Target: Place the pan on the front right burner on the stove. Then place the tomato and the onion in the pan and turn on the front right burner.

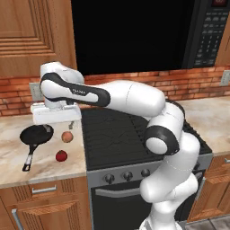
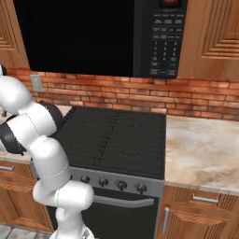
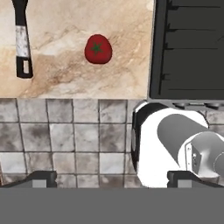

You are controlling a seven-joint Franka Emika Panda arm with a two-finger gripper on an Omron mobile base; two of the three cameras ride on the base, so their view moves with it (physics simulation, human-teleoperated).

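The black pan (image 1: 37,134) lies on the counter left of the stove (image 1: 112,134), its long handle (image 3: 22,39) pointing toward the front edge. Right of the pan sits the tan onion (image 1: 67,136), and the red tomato (image 1: 61,156) lies nearer the counter's front. My gripper (image 1: 59,126) hangs high up, out by the counter's front edge, touching nothing. It is open, and in the hand view its fingertips (image 3: 41,178) stand wide apart with nothing between them. The tomato (image 3: 98,49) lies right of the handle there. The front right burner (image 2: 137,151) is bare.
A marble counter (image 1: 13,166) runs left of the stove and another stretch (image 2: 200,144) lies to its right. A black microwave (image 2: 163,37) hangs above the cooktop. Dark knobs (image 2: 112,183) line the stove front. My arm's elbow stands over the stove's front.
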